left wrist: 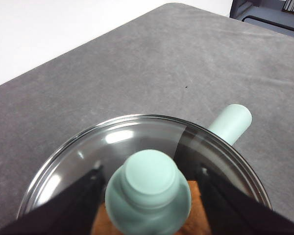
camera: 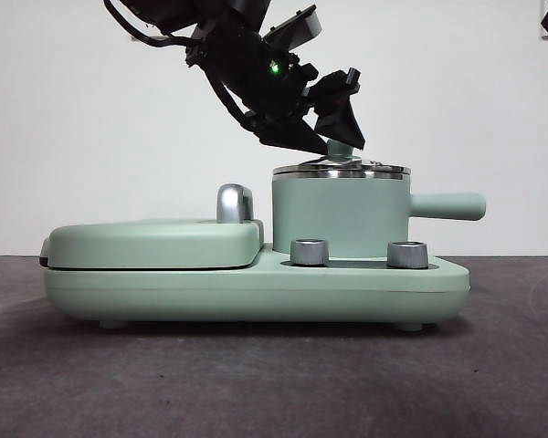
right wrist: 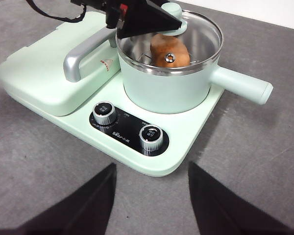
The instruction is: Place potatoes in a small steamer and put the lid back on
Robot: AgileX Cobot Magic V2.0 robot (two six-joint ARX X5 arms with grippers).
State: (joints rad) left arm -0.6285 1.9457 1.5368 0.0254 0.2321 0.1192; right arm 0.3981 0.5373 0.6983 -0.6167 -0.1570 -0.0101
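left end effector (camera: pixel 333 139) open around one lid (left wrist: pixel 137 142) knob, one potato (right wrist: pixel 169 51) inside steamer (camera: pixel 340 217)

Bright, even light; soft shadows

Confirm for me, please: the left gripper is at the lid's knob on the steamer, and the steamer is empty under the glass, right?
Not quite. The steamer is not empty: the right wrist view shows the potato inside, under the lid. The left gripper is indeed at the knob.
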